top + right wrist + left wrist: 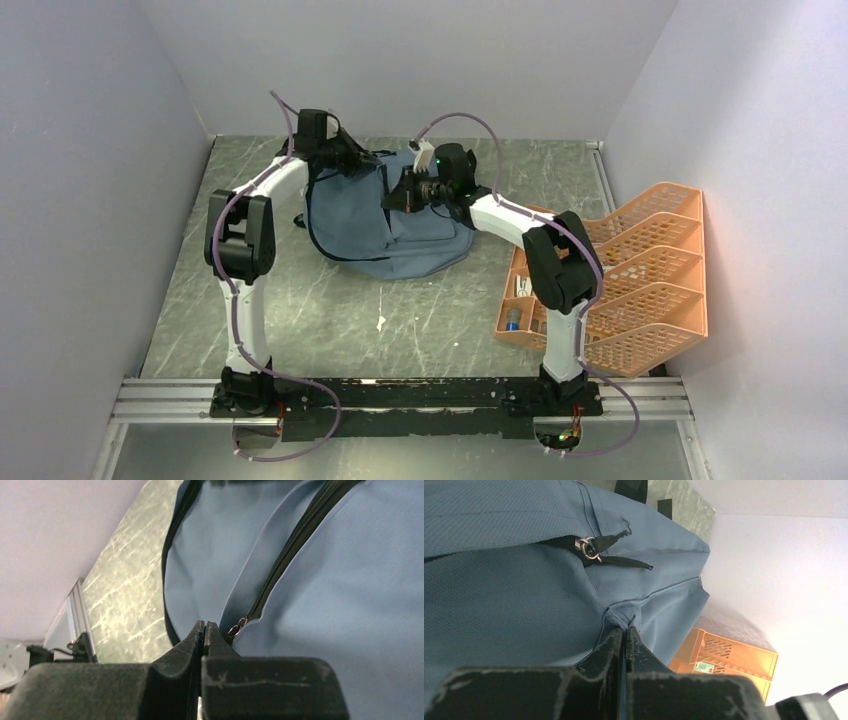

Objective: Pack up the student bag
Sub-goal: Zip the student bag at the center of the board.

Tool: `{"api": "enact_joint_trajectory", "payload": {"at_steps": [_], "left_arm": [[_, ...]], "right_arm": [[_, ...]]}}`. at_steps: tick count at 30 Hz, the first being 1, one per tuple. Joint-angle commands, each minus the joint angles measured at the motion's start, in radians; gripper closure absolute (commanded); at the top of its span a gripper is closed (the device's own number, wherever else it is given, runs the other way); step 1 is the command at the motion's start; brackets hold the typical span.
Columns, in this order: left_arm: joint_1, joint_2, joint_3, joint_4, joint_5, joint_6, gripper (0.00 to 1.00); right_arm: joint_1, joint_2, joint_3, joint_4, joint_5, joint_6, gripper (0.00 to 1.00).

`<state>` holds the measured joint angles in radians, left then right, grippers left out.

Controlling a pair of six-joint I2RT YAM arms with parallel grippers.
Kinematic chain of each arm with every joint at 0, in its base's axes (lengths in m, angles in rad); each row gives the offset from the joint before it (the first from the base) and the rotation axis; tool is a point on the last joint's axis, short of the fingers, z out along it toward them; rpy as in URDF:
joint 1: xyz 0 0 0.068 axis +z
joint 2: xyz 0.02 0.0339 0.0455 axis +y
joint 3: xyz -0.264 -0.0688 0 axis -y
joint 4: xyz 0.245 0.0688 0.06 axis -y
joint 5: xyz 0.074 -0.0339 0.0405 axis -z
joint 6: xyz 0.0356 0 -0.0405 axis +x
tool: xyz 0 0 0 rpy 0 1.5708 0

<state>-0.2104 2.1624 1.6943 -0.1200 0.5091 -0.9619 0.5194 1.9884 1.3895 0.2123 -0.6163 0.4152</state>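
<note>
Pinching with my left gripper (625, 628), I have both fingers pressed together on a puckered seam of the blue-grey backpack (400, 230). The cloth bunches right at the tips, though the fingers themselves hide how much of it sits between them. Just above that fold, two black zip pulls (591, 547) hang from a metal slider.

My right gripper (205, 626) is closed too, its fingers touching along their length. A small metal zip ring (236, 628) lies just beside its tip, at the end of a black zip (290, 550). I cannot tell whether any cord or cloth is caught between the fingers, since the tips block that spot.

From above, both grippers are over the far part of the backpack, and their tips are too dark and small there to make out. The backpack lies slumped on the grey marbled table (400, 320), towards its far side, between my arms. An orange mesh tray (650, 270) stands at the right edge, well apart from the backpack and partly hidden behind my right arm. Items in its near end are too small to identify.
</note>
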Motion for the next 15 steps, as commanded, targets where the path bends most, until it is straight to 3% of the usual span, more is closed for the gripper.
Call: {"api": "enact_joint_trajectory", "payload": {"at_steps": [1,15], "left_arm": [[0.078,0.012,0.073,0.025,-0.104,0.018,0.95],[0.163,0.011,0.085,-0.036,-0.136,0.076,0.95]], "right_arm": [[0.043,-0.066,-0.045,-0.087,-0.098,-0.034,1.0],[0.082,-0.148,-0.239,-0.209,-0.048,-0.165,1.0]]}}
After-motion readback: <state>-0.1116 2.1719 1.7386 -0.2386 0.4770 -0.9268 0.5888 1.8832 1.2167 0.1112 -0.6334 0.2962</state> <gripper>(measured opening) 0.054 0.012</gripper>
